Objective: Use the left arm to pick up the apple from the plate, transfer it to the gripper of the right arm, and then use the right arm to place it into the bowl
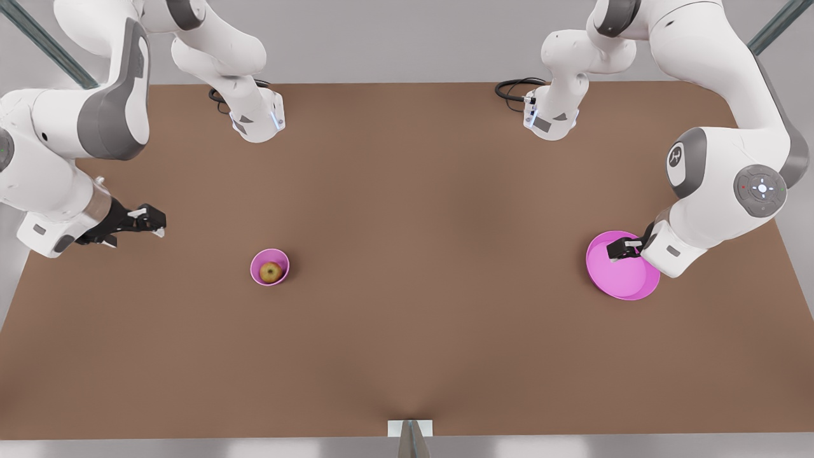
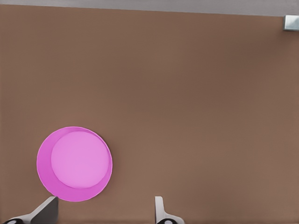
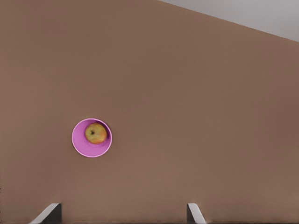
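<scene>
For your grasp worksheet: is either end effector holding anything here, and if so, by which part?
Nothing is held. The left end effector hangs open over the plate, the right end effector open beside the bowl, which holds the apple.

The apple is seated in the bowl, toward the front view's left of the table. The plate is set well apart, on the front view's right.

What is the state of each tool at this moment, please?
Left tool: open, holding nothing, above the plate.
Right tool: open, holding nothing, off to the side of the bowl, which holds the apple.
</scene>
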